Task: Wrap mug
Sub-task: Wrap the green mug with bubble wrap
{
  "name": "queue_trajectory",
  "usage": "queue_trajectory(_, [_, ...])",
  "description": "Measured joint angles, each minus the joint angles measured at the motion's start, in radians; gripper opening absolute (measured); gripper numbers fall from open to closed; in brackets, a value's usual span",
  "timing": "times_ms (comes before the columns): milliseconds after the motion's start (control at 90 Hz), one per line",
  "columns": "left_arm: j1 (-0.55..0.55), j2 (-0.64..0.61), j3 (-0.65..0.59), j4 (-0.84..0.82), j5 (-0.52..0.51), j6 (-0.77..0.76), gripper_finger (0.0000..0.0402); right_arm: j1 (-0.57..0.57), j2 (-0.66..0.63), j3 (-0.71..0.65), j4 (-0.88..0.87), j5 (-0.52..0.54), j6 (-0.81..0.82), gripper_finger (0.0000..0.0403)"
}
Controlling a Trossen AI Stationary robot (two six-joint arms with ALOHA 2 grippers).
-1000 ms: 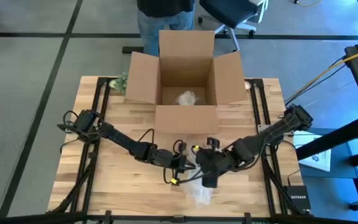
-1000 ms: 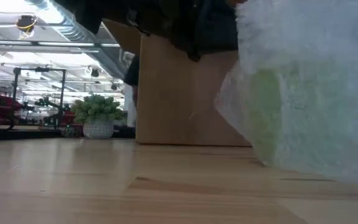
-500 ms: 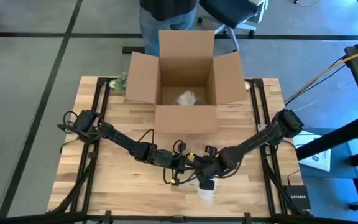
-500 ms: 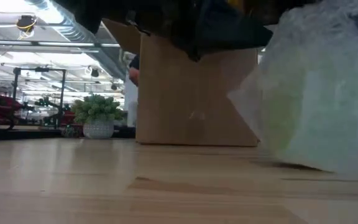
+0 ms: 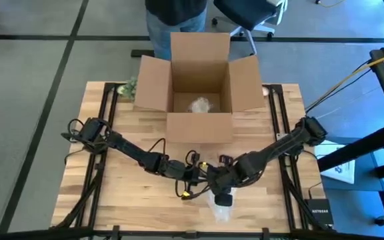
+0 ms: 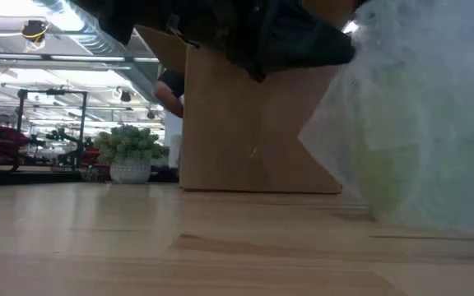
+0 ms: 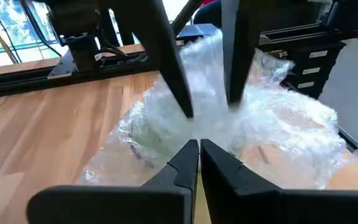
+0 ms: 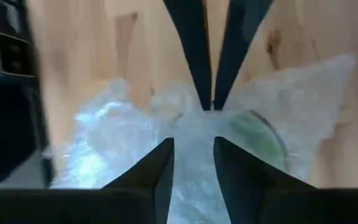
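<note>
1. Change noted: against the views of a second ago, the right gripper (image 5: 220,194) has barely moved and still sits directly over the bundle near the front edge of the table (image 5: 112,193), close against the left gripper (image 5: 199,177). In the low view the wrapped mass has shifted and lifted slightly between pictures, and the bubble wrap (image 6: 422,123) now reads as gathered higher.

2. Meaning for the task, as a judgement: the wrap is being pulled around the mug, not yet closed. Loose film still trails toward the front edge, so the fold is unfinished.

3. Left gripper: in its own wrist view the fingers (image 7: 185,163) are pressed together at the tips with film pinched at the bundle's edge; clenched on the bubble wrap.

4. Right gripper: its fingers (image 8: 160,168) stand open above the film; it appears to be holding nothing.

5. Location of the mug (image 8: 263,140): inside the wrap, near the middle of the table's front edge, showing only as a pale green curved form through the film.

6. Materials: the wrap is clear, crinkled, glossy and soft, holding no fixed shape. The mug looks rigid and smooth. The table is pale wood planking with visible grain.

7. Other items: an open cardboard box (image 5: 201,90) stands at the back edge, flaps out, with a wrapped object inside.
</note>
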State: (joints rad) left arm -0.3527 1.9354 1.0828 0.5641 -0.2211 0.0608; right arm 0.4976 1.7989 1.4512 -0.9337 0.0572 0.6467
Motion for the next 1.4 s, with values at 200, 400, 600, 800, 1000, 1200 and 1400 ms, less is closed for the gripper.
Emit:
queue_trajectory(200, [-0.007,0.0,0.0,-0.003,0.0,0.008,0.0,-0.009,0.061,-0.149,0.096,-0.013,0.041,0.0101])
queue_trajectory(400, [-0.009,0.0,-0.001,0.023,0.007,0.007,0.0,-0.008,0.069,-0.15,0.129,-0.011,0.038,0.0101])
queue_trajectory(600, [0.0,0.023,0.0,0.091,0.029,-0.006,0.0,-0.005,0.076,-0.078,0.125,0.027,-0.007,0.0101])
queue_trajectory(800, [0.025,0.133,0.036,0.206,0.075,-0.087,0.0,-0.006,0.076,-0.073,0.139,0.037,-0.028,0.0101])
queue_trajectory(1000, [0.007,0.161,0.06,0.161,0.077,-0.076,0.0,-0.006,0.076,-0.073,0.133,0.033,-0.034,0.0101])
queue_trajectory(1200, [0.004,0.16,0.06,0.116,0.072,-0.08,0.0,-0.007,0.076,-0.01,0.021,0.008,-0.027,0.0101])
queue_trajectory(1400, [0.001,0.163,0.059,0.116,0.066,-0.084,0.0,0.004,0.071,0.142,-0.145,-0.032,-0.023,0.0101])
